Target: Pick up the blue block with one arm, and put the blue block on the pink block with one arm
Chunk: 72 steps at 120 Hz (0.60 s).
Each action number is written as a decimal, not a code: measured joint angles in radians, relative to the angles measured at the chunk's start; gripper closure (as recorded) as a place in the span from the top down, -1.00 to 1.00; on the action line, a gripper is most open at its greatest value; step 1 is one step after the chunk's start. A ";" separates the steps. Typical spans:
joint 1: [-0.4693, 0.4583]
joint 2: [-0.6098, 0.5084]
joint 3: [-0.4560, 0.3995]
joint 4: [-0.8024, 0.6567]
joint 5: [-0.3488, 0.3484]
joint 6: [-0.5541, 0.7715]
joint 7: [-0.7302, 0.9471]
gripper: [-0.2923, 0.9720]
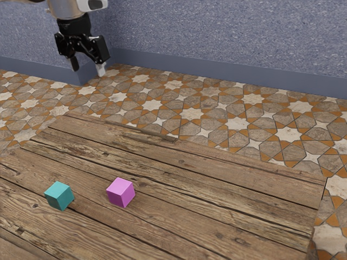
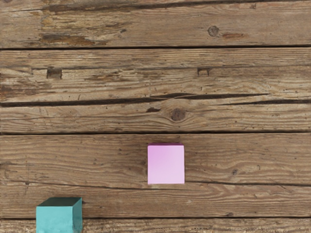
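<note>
Currently, at the exterior view's left, the black two-finger gripper (image 1: 88, 67) hangs high up, above the tiled floor (image 1: 227, 116) and in front of the blue-grey wall (image 1: 217, 27). It is well apart from both blocks. Its fingers stand spread with nothing between them, so the hand is open and empty.

Below it and nearer the viewer, the blue block (image 1: 58, 195), a teal-tinted cube, sits flat on the wooden plank table (image 1: 217, 184), near the exterior view's left edge. It is turned so that one corner edge faces the camera.

Just to its right on the same planks sits the pink block (image 1: 120, 192), upright, close to the blue block but not touching it; a strip of bare wood shows between them. Nothing rests on top of it.

Further right the table runs on as weathered boards with dark seams and knots, ending at a plank edge with floor tiles beyond.

Wrist view, looking straight down: the blue block (image 2: 58, 216) lies at the picture's edge, and the pink block (image 2: 166, 164) lies apart from it, square-on, on the planks (image 2: 155, 87).
</note>
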 joint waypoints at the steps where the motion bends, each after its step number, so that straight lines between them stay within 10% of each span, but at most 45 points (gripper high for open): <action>1: 0.000 0.000 0.000 0.001 0.000 -0.003 0.000 0.54; 20: 0.006 0.000 0.005 0.020 -0.003 -0.049 0.009 0.54; 36: 0.105 -0.068 -0.123 0.352 0.066 -0.158 0.048 0.54; 47: 0.018 0.094 -0.164 0.379 0.155 -0.214 0.089 0.54; 72: 0.178 0.188 -0.174 -0.094 0.166 -0.105 0.119 0.54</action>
